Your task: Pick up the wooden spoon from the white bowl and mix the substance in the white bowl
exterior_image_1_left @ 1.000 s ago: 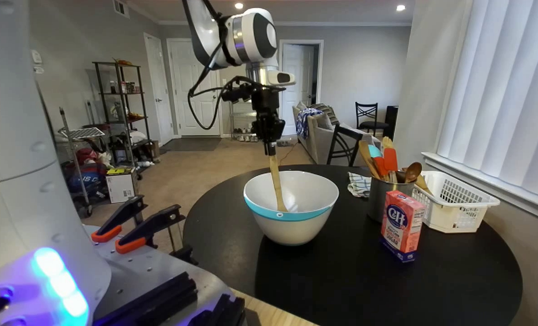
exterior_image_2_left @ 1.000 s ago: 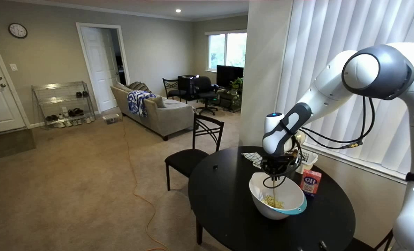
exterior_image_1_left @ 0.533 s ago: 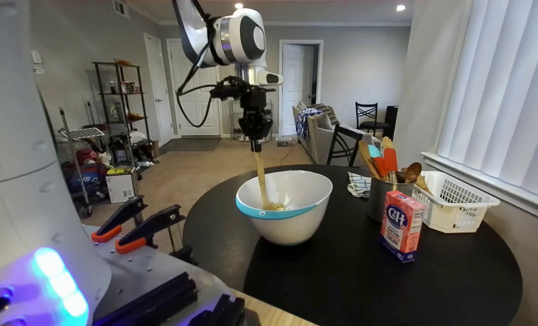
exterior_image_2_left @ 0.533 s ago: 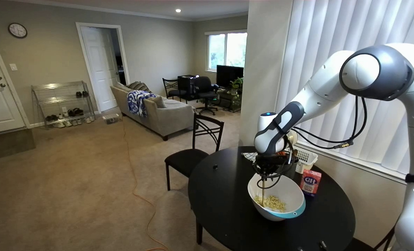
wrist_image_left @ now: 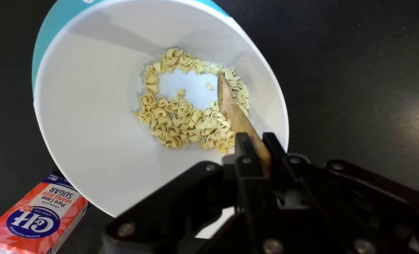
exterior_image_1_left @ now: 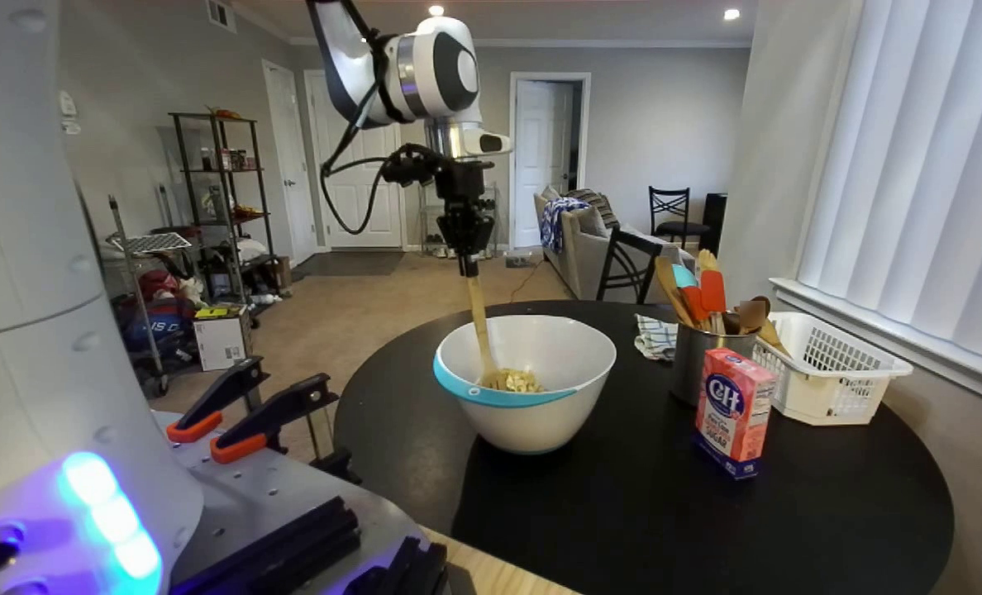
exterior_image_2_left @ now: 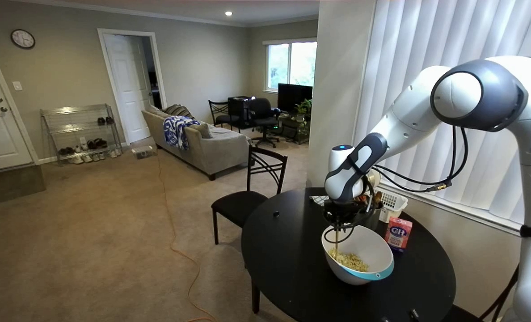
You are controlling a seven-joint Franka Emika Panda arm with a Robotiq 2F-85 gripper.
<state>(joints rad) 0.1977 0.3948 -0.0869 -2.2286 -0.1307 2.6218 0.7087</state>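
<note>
The white bowl [exterior_image_1_left: 532, 426] with its teal rim stands on the black table in both exterior views [exterior_image_2_left: 347, 273]. It fills much of the wrist view [wrist_image_left: 86, 113]. Small pale pasta pieces [wrist_image_left: 181, 120] lie on its floor, with a bare patch in the middle. My gripper [exterior_image_1_left: 468, 266] is above the bowl's far-left part, shut on the wooden spoon's handle [exterior_image_1_left: 481, 330]. In the wrist view the fingertips [wrist_image_left: 257, 137] clasp the spoon [wrist_image_left: 238, 118] from both sides. The spoon slants down; its head is among the pasta. The handle's top end is hidden in the gripper.
A pink sugar box [exterior_image_1_left: 735, 413] stands right of the bowl. Behind it are a metal utensil holder [exterior_image_1_left: 693, 364] with several tools, a white slatted basket [exterior_image_1_left: 830, 388] and a checked cloth [exterior_image_1_left: 656, 337]. A black chair [exterior_image_2_left: 243, 201] stands by the table.
My gripper and the spoon have moved left across the bowl in both exterior views. The bowl shifted left, then slightly back right. More pasta now shows beside the spoon's head. The grip stayed shut.
</note>
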